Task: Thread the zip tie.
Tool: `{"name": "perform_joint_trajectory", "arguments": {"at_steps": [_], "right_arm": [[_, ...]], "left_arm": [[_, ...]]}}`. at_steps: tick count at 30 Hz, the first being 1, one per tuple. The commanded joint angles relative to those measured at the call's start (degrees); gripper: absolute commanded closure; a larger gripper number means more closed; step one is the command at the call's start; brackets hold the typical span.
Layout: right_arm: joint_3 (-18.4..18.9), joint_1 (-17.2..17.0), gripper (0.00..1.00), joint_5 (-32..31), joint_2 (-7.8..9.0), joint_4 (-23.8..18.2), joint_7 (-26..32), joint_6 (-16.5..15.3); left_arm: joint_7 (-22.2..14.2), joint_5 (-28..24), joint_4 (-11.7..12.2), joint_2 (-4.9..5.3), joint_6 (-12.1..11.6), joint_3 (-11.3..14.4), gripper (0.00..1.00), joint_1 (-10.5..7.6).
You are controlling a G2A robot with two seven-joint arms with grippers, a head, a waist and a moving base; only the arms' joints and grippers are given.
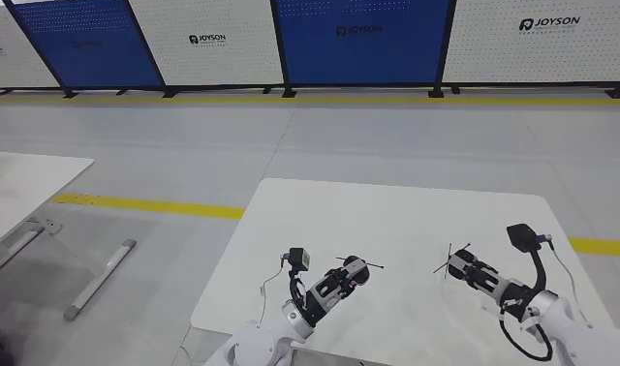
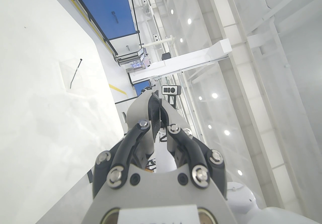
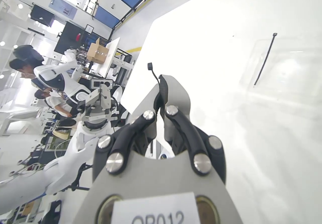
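Zip tie (image 3: 264, 60) lies on white table (image 1: 407, 221), pegboard panels (image 1: 363, 37) standing behind.

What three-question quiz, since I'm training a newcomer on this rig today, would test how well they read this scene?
1. True or false: the right claw hangs open and empty.
2. Where does the loose zip tie lie? A on the table, B on the floor, C in a cardboard box.
3. Fill in, open or shut: the left claw is ___.
Key: 1 false, it is shut on a zip tie; 2 A; 3 shut.
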Motion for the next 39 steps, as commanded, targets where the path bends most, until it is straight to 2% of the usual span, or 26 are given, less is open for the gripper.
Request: {"name": "perform_joint_trajectory", "arguments": {"at_steps": [1,3,6,11,16,26,30,36,38,39], "right_arm": [[-0.99,-0.48,1.00,1.39,-0.10,0.48,-0.32,-0.72],[-2.53,-0.99,1.00,-0.42,-0.27,0.76,-3.86,-0.45],[-3.54,-2.00,1.00,1.68,-0.65,0.17,-8.76,-0.28],[-4.59,-5.56,1.00,1.30,-0.96,-5.91,-15.35,1.14],[-6.70,-8.00,1.00,-1.84,-0.91,-10.09,-15.63,3.37],[-6.97,-8.27,1.00,-2.77,-0.93,-10.51,-16.57,4.13],[-6.97,-8.27,1.00,-2.77,-0.93,-10.51,-16.57,4.13],[-6.97,-8.27,1.00,-2.77,-0.93,-10.51,-16.57,4.13],[-6.97,-8.27,1.00,-2.77,-0.93,-10.51,-16.57,4.13],[-6.97,-8.27,1.00,-2.77,-0.93,-10.51,-16.57,4.13]], "left_arm": [[0.00,0.00,0.00,0.00,0.00,0.00,1.00,0.00],[0.00,0.00,0.00,0.00,0.00,0.00,1.00,0.00],[0.00,0.00,0.00,0.00,0.00,0.00,1.00,0.00],[0.00,0.00,0.00,0.00,0.00,0.00,1.00,0.00],[0.00,0.00,0.00,0.00,0.00,0.00,1.00,0.00],[0.02,0.34,-0.03,-0.01,0.28,0.15,1.00,-0.12],[1.55,6.76,0.56,-0.12,1.92,1.71,1.00,-1.27],[1.80,14.51,2.56,-0.27,4.33,4.33,1.00,-3.12],[4.04,16.43,2.59,-0.42,4.26,4.79,1.00,-3.52],[4.04,16.43,2.59,-0.42,4.26,4.79,1.00,-3.52]]}}
